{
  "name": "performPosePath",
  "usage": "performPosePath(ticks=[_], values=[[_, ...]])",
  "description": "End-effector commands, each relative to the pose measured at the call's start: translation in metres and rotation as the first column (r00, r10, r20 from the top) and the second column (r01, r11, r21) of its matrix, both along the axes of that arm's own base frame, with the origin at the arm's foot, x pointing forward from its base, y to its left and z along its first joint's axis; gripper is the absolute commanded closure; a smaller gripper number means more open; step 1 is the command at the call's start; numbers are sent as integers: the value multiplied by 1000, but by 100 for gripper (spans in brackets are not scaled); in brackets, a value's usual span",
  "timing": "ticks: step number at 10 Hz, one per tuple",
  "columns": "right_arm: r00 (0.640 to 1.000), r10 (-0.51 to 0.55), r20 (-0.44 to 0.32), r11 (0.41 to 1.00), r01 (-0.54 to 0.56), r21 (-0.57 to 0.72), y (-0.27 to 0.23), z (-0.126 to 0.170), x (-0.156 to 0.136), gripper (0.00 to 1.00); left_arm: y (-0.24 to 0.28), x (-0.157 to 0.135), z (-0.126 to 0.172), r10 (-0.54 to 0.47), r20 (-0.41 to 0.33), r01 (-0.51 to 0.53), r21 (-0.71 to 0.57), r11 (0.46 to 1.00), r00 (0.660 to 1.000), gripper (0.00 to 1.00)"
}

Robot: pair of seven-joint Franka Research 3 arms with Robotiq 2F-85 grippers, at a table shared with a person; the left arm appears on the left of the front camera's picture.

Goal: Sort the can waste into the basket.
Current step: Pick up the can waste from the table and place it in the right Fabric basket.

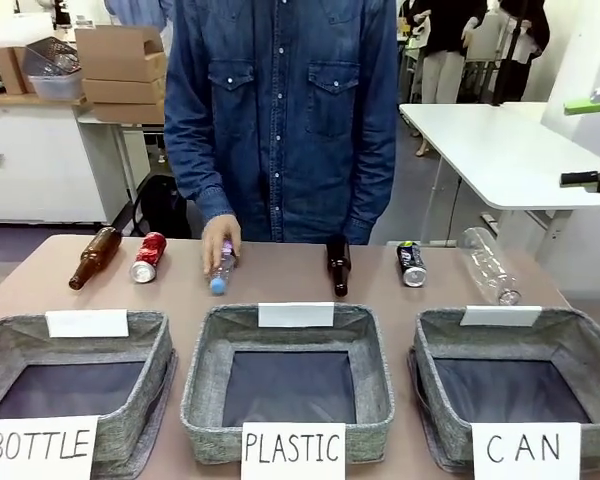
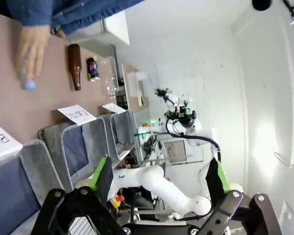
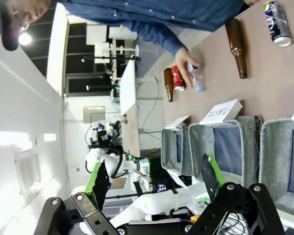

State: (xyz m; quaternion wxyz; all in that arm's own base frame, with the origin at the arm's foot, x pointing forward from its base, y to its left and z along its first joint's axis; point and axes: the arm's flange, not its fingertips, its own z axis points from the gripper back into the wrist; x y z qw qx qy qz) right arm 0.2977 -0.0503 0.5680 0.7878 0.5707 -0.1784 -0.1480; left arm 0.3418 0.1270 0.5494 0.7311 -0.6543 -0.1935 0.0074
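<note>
The red can (image 1: 148, 257) lies on the brown table (image 1: 280, 285) on the left, and the black can (image 1: 411, 264) lies on the right. The grey basket signed CAN (image 1: 590, 345) stands front right with nothing in it. My right gripper (image 1: 585, 140) hangs open at the right edge, high above the table. In the right wrist view its green-padded fingers (image 3: 154, 178) stand wide apart, with the black can (image 3: 278, 23), the red can (image 3: 178, 78) and the CAN basket (image 3: 272, 144) far off. My left gripper (image 2: 159, 176) is open too, far from the black can (image 2: 92, 68).
A person in a denim shirt (image 1: 280, 110) stands across the table, one hand (image 1: 220, 238) on a small clear bottle (image 1: 219, 272). Two brown bottles (image 1: 95, 257) (image 1: 338, 265) and a larger clear bottle (image 1: 488, 265) lie in the row. Baskets signed BOTTLE (image 1: 5, 340) and PLASTIC (image 1: 205, 345) stand in front.
</note>
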Motion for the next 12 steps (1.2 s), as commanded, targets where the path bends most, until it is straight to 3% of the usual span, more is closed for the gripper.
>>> performPosePath(ticks=[1,3,6,7,12], values=[[1000,4,26,1000,-4,13,1,1,4,0,4,-22,-7,39,-15,-39,2,999,999,0],[1000,4,26,1000,-4,13,1,1,4,0,-6,-17,-9,-7,-7,7,-14,1000,1000,0],[1000,4,26,1000,-4,13,1,1,4,0,-40,30,-19,-136,-80,138,14,990,987,0],[1000,4,26,1000,-4,13,1,1,4,0,-40,34,-19,-137,-88,139,7,990,987,0],[1000,4,26,1000,-4,13,1,1,4,0,1,-21,-30,5,-78,-11,-84,996,997,0]])
